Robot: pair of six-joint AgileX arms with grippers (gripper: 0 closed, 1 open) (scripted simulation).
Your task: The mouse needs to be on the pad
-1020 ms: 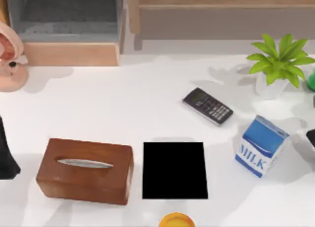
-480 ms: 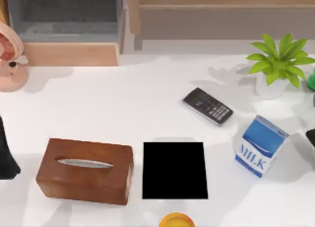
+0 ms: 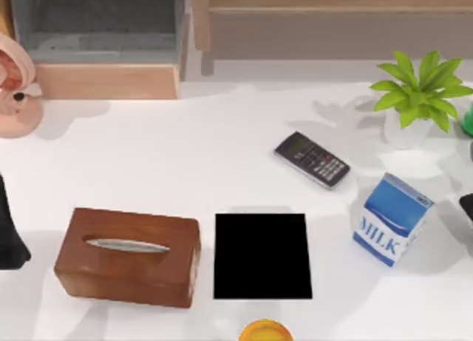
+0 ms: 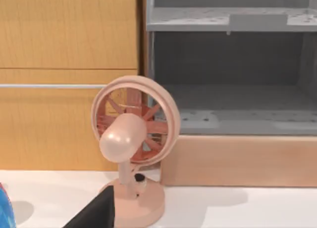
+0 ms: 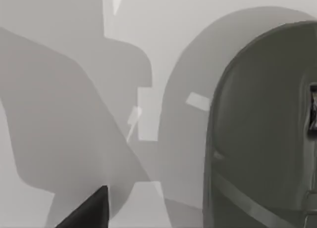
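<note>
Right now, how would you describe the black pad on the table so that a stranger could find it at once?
Start from the brown tissue box near the table's front edge. The pad lies flat just to its right, apart from it, with a milk carton farther right. Unlike the black handset behind it, it is a plain matte rectangle with no keys.

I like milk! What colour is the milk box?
Blue and white milk carton, best seen in the top view.

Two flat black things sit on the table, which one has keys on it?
The handset, lying at an angle between the plant and the pad. Its face shows a small screen and rows of keys; the pad is a plain matte rectangle beside the tissue box.
</note>
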